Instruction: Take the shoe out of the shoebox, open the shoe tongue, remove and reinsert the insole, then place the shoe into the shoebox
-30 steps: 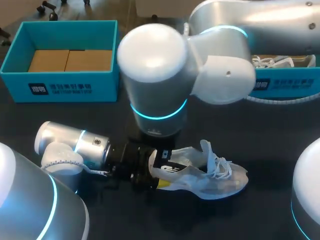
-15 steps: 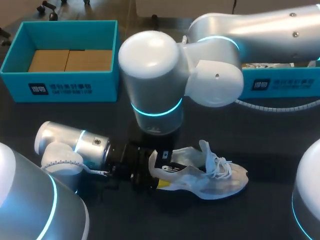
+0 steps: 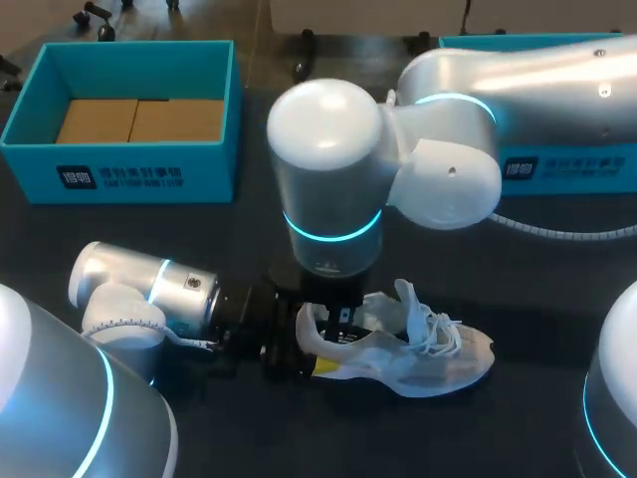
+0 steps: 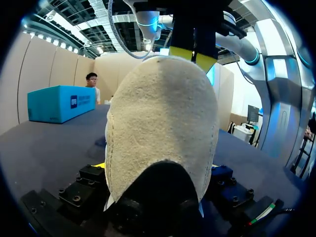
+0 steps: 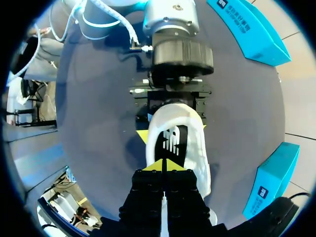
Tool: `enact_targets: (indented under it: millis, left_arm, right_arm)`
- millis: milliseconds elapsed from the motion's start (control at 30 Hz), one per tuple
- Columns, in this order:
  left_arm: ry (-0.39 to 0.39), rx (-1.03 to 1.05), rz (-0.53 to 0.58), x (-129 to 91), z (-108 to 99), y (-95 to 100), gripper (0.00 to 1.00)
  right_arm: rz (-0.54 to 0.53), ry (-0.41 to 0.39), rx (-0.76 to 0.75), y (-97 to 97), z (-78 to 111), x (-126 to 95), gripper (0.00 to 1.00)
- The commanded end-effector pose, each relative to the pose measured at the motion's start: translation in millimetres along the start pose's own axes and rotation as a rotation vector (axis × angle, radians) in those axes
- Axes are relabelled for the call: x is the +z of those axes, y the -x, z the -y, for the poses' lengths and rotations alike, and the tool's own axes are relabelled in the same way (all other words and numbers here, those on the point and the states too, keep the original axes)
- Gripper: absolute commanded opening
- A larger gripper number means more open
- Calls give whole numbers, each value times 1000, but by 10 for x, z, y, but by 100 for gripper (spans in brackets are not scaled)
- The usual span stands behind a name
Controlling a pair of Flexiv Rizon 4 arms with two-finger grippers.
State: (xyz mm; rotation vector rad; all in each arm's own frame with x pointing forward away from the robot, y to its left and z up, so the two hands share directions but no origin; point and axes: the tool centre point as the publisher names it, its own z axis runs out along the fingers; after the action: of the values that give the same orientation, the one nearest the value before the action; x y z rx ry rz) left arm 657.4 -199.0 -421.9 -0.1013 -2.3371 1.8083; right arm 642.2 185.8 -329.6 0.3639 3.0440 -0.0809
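The open teal shoebox (image 3: 139, 169) held two flat brown cardboard pieces (image 3: 139, 119) — the white mesh shoe (image 3: 438, 363) lay outside it on the dark table (image 3: 557, 299). The left gripper (image 3: 314, 346) clamped the shoe's fuzzy, rounded heel; the right gripper (image 5: 163, 167), tips pressed together, hung just above.

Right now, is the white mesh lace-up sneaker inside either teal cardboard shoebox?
Out: the sneaker sits on the dark table, its heel in the left gripper, apart from both shoeboxes.

shoe (image 4: 163, 113): rough cloth heel | right arm (image 3: 328, 149) — glossy shell | table (image 3: 557, 299) — matt
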Motion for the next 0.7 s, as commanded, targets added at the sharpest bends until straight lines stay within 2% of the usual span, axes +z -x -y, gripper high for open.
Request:
enact_targets:
  millis: [33,233,300,367,400,700]
  left_arm:
    - [1,0,-2,-8,-26,26,0]
    - [1,0,-2,-8,-26,26,0]
    - [1,0,-2,-8,-26,26,0]
    - [1,0,-2,-8,-26,26,0]
    - [1,0,-2,-8,-26,26,0]
    - [1,0,-2,-8,-26,26,0]
  right_arm:
    - [9,11,-6,33,4,159,0]
    - [-6,-12,-4,77,9,356,0]
    - [-23,23,-27,99,40,444,0]
    - [-37,3,-13,120,73,553,0]
    - [-50,20,-19,122,91,590,0]
    - [-46,-2,12,75,237,661,0]
